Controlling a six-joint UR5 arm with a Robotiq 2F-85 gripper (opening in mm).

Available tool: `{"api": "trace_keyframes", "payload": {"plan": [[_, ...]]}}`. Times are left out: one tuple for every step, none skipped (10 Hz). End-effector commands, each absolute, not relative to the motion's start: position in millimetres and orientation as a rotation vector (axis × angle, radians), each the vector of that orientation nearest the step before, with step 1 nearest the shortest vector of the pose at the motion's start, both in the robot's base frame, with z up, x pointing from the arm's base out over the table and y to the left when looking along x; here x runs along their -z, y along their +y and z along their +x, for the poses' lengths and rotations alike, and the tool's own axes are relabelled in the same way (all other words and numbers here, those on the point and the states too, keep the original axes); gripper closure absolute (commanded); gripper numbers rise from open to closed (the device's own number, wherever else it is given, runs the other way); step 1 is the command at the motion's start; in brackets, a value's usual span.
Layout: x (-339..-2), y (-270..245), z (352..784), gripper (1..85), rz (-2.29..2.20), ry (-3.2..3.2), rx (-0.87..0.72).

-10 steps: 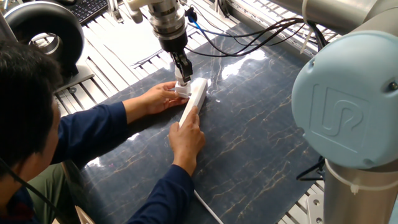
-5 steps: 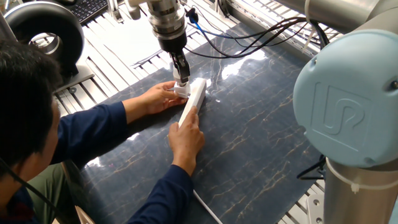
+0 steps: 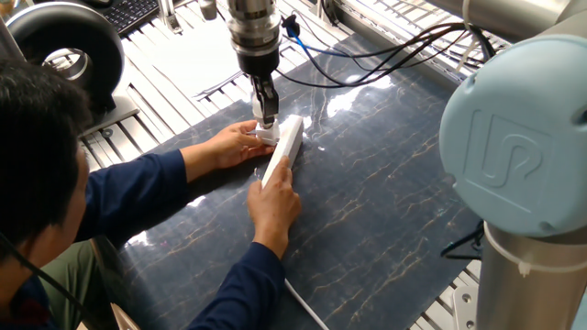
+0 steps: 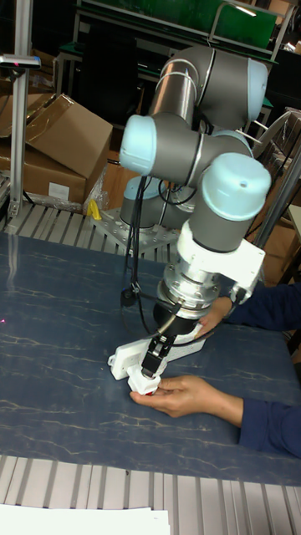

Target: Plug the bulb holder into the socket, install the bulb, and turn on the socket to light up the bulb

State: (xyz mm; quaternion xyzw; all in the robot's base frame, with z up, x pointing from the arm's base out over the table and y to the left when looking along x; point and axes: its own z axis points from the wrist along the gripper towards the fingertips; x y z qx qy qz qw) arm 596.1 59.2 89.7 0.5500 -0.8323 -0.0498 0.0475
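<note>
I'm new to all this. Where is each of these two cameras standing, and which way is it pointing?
Fixed view: high behind the arm's big blue joint, looking down the dark table at the gripper, the socket and a person's hands.
Tall fixed view: high above the table's opposite edge, facing the whole arm, gripper and boxes behind.
Both show the gripper holding the bulb holder beside the socket, steadied by a hand.

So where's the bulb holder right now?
The bulb holder is in the gripper, low over the table beside the far end of the socket, with a person's hand cupped under it.
</note>
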Motion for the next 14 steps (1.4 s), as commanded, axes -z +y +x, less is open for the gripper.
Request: {"api": "trace_keyframes", "payload": {"plan": [[-94,65,600,84.0,1.673,-2.573,0.211],[-93,67,600,84.0,1.672,-2.595,0.232],[-91,66,600,84.0,1.677,-2.598,0.233],[-91,63,601,84.0,1.685,-2.595,0.223],[-91,62,602,84.0,1.693,-2.595,0.22],[-91,61,604,84.0,1.697,-2.597,0.214],[-90,60,605,84.0,1.697,-2.599,0.207],[-90,59,605,84.0,1.697,-2.598,0.205],[-90,58,606,84.0,1.689,-2.603,0.205],[-90,56,605,84.0,1.653,-2.619,0.196],[-91,51,605,84.0,1.567,-2.654,0.164],[-93,46,603,84.0,1.466,-2.695,0.136],[-93,48,604,84.0,1.386,-2.736,0.123],[-94,53,604,84.0,1.332,-2.759,0.114]]}}
